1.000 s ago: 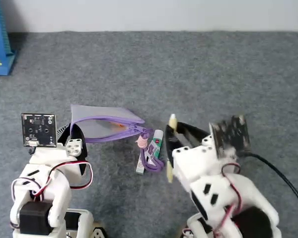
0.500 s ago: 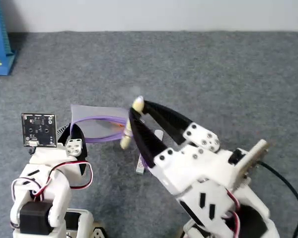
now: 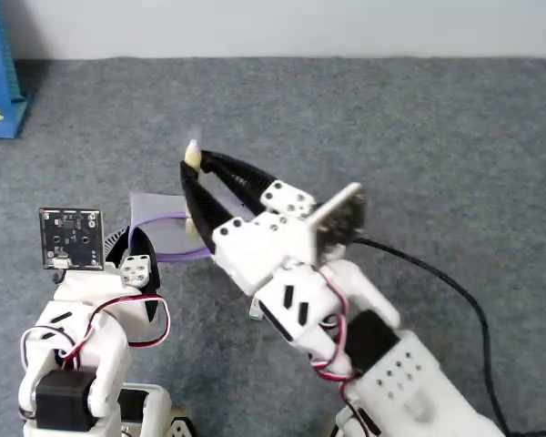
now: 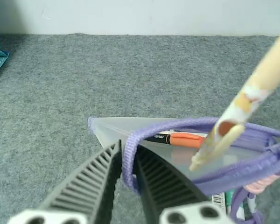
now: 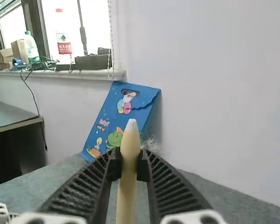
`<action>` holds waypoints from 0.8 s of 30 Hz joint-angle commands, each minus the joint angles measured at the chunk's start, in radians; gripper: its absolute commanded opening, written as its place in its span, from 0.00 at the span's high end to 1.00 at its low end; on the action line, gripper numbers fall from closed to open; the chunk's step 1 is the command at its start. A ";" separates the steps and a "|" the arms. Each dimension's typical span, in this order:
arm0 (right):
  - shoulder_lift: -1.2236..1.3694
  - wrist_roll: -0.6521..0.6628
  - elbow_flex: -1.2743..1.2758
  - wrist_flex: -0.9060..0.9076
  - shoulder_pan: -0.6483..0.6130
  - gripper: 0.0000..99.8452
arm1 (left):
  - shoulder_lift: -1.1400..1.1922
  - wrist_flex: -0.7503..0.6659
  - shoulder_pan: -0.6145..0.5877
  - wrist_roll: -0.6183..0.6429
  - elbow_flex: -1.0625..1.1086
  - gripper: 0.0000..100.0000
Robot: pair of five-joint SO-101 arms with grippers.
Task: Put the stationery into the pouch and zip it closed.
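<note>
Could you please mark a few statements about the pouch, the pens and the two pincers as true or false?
1. The left pincer grips the pouch by its purple zip edge. True.
2. The right pincer holds a cream pen. True.
3. The pouch is zipped shut. False: its mouth stands open.
4. The pouch is empty. False: an orange pen lies inside it.
</note>
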 commanded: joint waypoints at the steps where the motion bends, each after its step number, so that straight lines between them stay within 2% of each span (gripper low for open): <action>1: 0.016 0.091 0.092 -0.139 -0.002 0.99 | -0.003 -0.003 0.000 0.006 -0.008 0.99; 6: -0.051 0.123 0.195 -0.147 -0.010 0.99 | -0.003 -0.003 0.000 0.006 -0.008 0.99; 8: -0.096 0.091 0.198 -0.084 -0.010 0.99 | -0.003 -0.003 0.000 0.006 -0.008 0.99; 12: -0.182 -0.055 0.196 0.091 -0.022 0.99 | -0.003 -0.003 0.000 0.006 -0.008 0.99; 16: -0.205 -0.064 0.198 0.237 -0.067 0.99 | -0.003 -0.003 0.000 0.006 -0.008 0.99; 18: -0.205 -0.064 0.198 0.269 -0.085 0.95 | -0.003 -0.003 0.000 0.006 -0.008 0.99; 22: -0.206 -0.063 0.196 0.286 -0.091 0.79 | -0.003 -0.003 0.000 0.006 -0.008 0.99; 24: -0.214 -0.063 0.196 0.288 -0.088 0.77 | -0.003 -0.003 0.000 0.006 -0.008 0.99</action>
